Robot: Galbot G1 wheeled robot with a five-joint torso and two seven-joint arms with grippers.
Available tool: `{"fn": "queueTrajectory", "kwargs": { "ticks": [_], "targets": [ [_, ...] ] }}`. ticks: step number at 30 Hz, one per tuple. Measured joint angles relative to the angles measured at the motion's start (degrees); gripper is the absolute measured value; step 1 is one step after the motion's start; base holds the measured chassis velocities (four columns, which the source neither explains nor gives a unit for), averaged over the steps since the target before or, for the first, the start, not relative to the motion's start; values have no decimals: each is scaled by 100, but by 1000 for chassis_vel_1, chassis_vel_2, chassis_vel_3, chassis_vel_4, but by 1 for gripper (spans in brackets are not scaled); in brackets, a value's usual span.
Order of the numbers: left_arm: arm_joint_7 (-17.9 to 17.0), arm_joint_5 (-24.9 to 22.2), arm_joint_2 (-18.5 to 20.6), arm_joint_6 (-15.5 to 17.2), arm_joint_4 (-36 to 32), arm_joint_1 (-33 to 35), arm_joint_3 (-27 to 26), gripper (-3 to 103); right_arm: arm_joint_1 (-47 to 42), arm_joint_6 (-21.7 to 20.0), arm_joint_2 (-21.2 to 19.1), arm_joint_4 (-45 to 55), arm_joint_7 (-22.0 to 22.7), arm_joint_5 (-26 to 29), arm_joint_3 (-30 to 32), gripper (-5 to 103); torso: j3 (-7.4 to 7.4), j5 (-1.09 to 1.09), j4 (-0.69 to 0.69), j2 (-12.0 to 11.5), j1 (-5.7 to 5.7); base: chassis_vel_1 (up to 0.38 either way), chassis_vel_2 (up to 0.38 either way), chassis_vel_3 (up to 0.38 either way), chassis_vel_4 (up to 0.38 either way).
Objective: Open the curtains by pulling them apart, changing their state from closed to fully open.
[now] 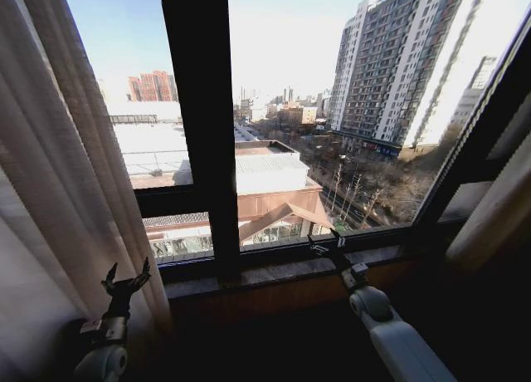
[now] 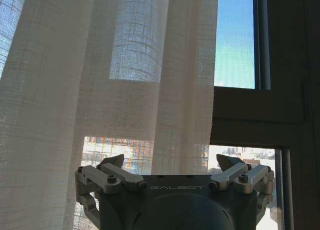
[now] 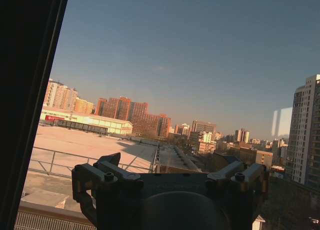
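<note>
Both claws sit spread and holding nothing, my left claw (image 1: 126, 280) beside the sheer cream pleated curtains (image 1: 58, 191) bunched at the left, my right claw (image 1: 325, 246) at the dark window frame (image 1: 203, 149), so I judge the opening nearly done.

The curtains stood parted, one panel (image 1: 58, 166) gathered at the left and the other (image 1: 498, 208) bunched at the right, leaving the middle of the window bare. That gap was no way through: glass closed it, and the dark window frame (image 1: 199, 124) crossed it with an upright bar and a low rail. The sill (image 1: 274, 270) blocked the bottom. The left pincer (image 1: 126, 280), fingers spread, stood just beside the left panel's edge with free air toward the centre. The right pincer (image 1: 328, 242), seemingly open, sat close above the sill with open space on either side.
</note>
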Motion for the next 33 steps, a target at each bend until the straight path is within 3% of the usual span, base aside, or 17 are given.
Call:
{"fn": "queueTrajectory", "kwargs": {
  "ticks": [4,7,11,12,16,17,19,22,25,28,33],
  "targets": [
    [-1,0,0,18,0,-17,10,100,0,0,0,0,0,0,0,100,0,0,1,0,0,0,0,0,0],
    [-79,7,-12,256,0,-186,121,100,0,0,0,0,0,0,0,100,0,0,2,0,0,0,0,0,0],
    [-338,38,-61,1027,-9,-724,485,100,0,0,0,0,0,0,0,100,0,0,-2,0,0,0,0,0,0],
    [-338,38,-61,1027,-9,-724,485,100,0,0,0,0,0,0,0,100,0,0,-2,0,0,0,0,0,0],
    [-525,64,-94,1576,-22,-1102,741,100,0,0,0,0,0,0,0,100,0,0,-1,0,0,0,0,0,0],
    [-635,78,-111,1899,-27,-1326,895,100,0,0,0,0,0,0,0,100,0,0,-1,0,0,0,0,0,0],
    [-692,84,-121,2065,-29,-1439,971,100,0,0,0,0,0,0,0,100,0,1,0,0,0,0,0,0,0],
    [-904,112,-157,2692,-40,-1878,1268,100,0,0,0,0,0,0,0,100,1,1,0,0,0,0,0,0,0],
    [-987,123,-173,2945,-46,-2050,1383,100,0,0,0,0,0,0,0,100,1,1,0,0,1,0,0,0,0],
    [-1198,149,-210,3561,-54,-2483,1676,100,0,0,0,0,0,0,0,100,1,0,0,0,0,0,0,0,0],
    [-1296,161,-229,3866,-65,-2691,1816,100,0,0,0,0,0,0,0,100,1,1,-2,0,1,0,0,0,0]
  ]
}}
